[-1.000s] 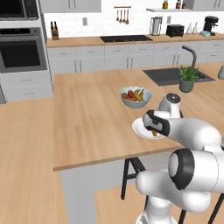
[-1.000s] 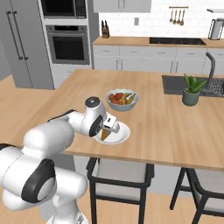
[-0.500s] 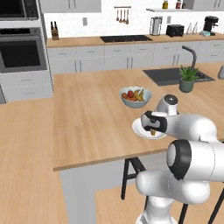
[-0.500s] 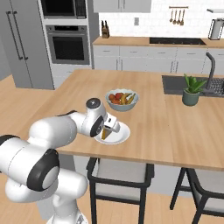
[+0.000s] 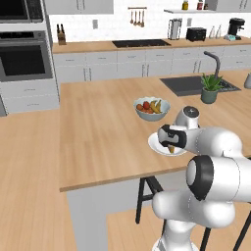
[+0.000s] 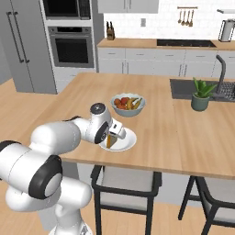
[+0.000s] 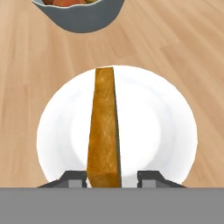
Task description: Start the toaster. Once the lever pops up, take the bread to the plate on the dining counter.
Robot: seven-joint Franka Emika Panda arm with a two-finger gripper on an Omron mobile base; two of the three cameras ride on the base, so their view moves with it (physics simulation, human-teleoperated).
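The counter (image 6: 156,119) fills the middle of the right base view, sink (image 6: 202,89) and a potted plant (image 6: 201,94) at right. Toaster (image 5: 196,34) sits way back at the top right of the left base view. No readable writing anywhere. Fruit bowl (image 6: 127,104) is just behind the plate (image 6: 124,143), which sits centre frame near the counter's front edge. The bread (image 7: 104,131) stands on edge on the plate, between the fingers (image 7: 151,178), which sit apart with a gap on the right side.
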